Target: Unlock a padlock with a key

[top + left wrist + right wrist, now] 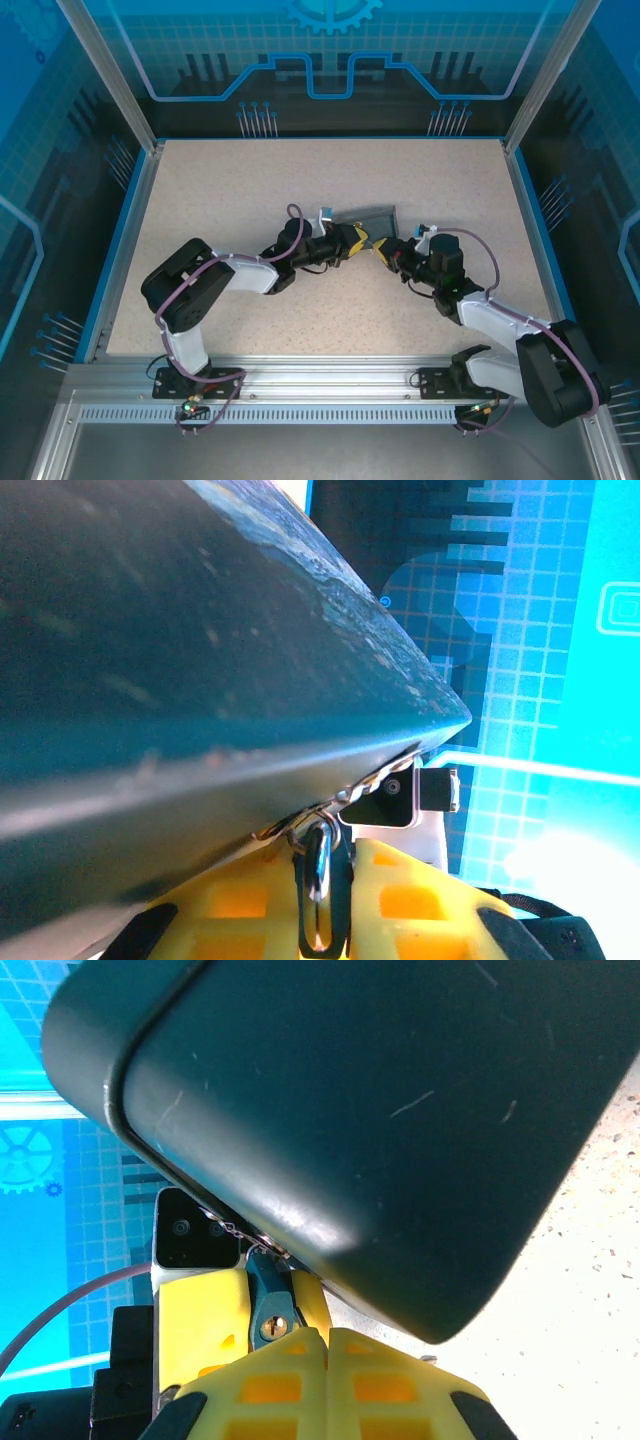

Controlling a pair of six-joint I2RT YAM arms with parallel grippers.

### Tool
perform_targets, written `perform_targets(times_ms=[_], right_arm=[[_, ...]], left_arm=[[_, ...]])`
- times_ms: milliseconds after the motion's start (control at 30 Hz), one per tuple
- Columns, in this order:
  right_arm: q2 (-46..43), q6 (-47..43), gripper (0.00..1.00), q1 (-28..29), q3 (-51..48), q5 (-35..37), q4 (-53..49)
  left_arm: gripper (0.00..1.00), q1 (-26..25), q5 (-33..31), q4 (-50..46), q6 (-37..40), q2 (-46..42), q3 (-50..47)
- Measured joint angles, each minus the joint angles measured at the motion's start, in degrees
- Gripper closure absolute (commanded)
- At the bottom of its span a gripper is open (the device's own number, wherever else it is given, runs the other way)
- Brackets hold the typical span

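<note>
The left end effector (352, 240) is pinched almost shut on the teal padlock (268, 1302), tucked under the edge of the dark box (372, 216). The right end effector (383, 250) is fully closed, and any key is hidden. Best steady the padlock and turn gently.

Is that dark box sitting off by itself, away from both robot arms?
No: seen from above, the dark box sits right where the left gripper and right gripper meet at mid-table.
</note>
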Motion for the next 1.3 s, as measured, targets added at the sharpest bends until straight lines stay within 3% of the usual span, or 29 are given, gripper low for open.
perform_targets(times_ms=[467, 1300], right_arm=[[-4.7, -0.48, 1.0, 0.0, 0.0, 0.98, -3.65], [-0.46, -0.46, 1.0, 0.37, 2.86, 1.33, -3.69]], left_arm=[[1.0, 0.0, 0.0, -0.02, 0.02, 0.0, 0.0], [1.0, 0.37, -0.48, -0.07, 0.0, 0.07, 0.09]])
